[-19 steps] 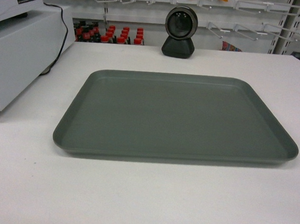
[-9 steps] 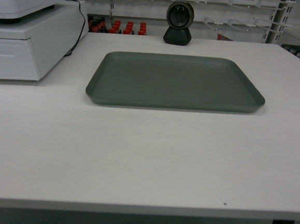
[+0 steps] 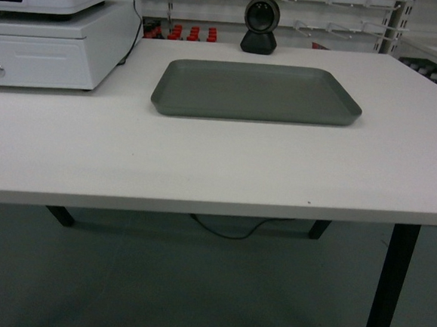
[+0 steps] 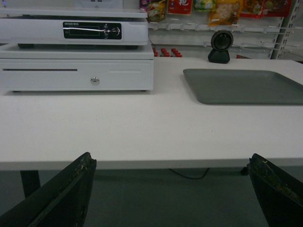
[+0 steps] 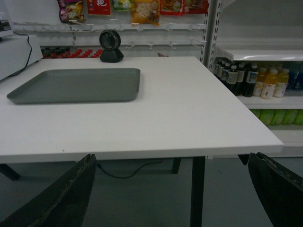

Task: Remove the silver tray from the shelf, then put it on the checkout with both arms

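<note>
The large rectangular dull grey metal tray (image 3: 257, 91) with rounded corners and a low raised rim lies flat on the white flat-topped desk (image 3: 203, 170) with slanted black legs, which serves as the checkout. It sits well ahead of both my tools, toward the far half of the desk top, short of the small round black scanner (image 3: 260, 25) on its stand. From my left tool (image 4: 173, 189) the tray is ahead and off to the right; from my right tool (image 5: 175, 189) it is ahead and off to the left. A white cash drawer with a till on top (image 4: 75, 54) stands ahead of the left tool, to the left of the tray and apart from it.

I judge the tray stiff and fairly light, but broad and smooth, so a one-sided hold would let it tip or slide. The low rim on the two short ends is the place to take it, one tool per end, if it had to be lifted again. As it lies now, it looks set down and level, so the placing seems done.

Both tools have their fingers spread wide apart and hold nothing. Each wrist is level and points forward at the desk's near edge, sitting slightly higher than the desk top and well clear of the tray. The head view shows neither arm.
</note>
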You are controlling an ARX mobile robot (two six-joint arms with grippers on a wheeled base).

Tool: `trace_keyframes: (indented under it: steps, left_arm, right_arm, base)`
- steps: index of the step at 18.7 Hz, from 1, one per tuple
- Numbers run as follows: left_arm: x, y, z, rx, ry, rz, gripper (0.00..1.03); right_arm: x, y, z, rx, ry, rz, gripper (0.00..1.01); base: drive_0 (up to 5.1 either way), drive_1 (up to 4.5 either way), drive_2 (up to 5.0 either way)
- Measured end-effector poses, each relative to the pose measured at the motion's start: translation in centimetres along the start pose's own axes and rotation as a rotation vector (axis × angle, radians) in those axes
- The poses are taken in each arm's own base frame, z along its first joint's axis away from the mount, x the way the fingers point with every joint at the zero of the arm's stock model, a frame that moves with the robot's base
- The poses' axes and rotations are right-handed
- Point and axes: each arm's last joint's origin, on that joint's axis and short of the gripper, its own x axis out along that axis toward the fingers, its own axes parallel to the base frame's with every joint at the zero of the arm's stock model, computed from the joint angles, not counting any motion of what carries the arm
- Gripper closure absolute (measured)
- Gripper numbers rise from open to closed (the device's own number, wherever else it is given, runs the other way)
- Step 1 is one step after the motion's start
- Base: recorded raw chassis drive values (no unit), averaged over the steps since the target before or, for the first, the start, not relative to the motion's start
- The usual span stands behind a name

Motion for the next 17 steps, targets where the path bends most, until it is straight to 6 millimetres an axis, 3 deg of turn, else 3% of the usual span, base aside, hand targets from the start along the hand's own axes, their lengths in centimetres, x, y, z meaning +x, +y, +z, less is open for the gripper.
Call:
trace_keyframes:
  steps: [12, 17]
  left_arm:
    - [0.0, 0.0, 0.0, 0.0, 0.0, 0.0, 0.05]
    - [0.0, 0.0, 0.0, 0.003, 0.0, 0.0, 0.05]
  right_arm:
    - [0.0, 0.0, 0.01, 0.0, -0.001, 0.0, 0.03]
    - [0.0, 0.0, -0.01, 0.0, 0.001, 0.0, 0.03]
  base:
    - [0.0, -4.18, 4.2]
    - [0.0, 0.0, 0.0]
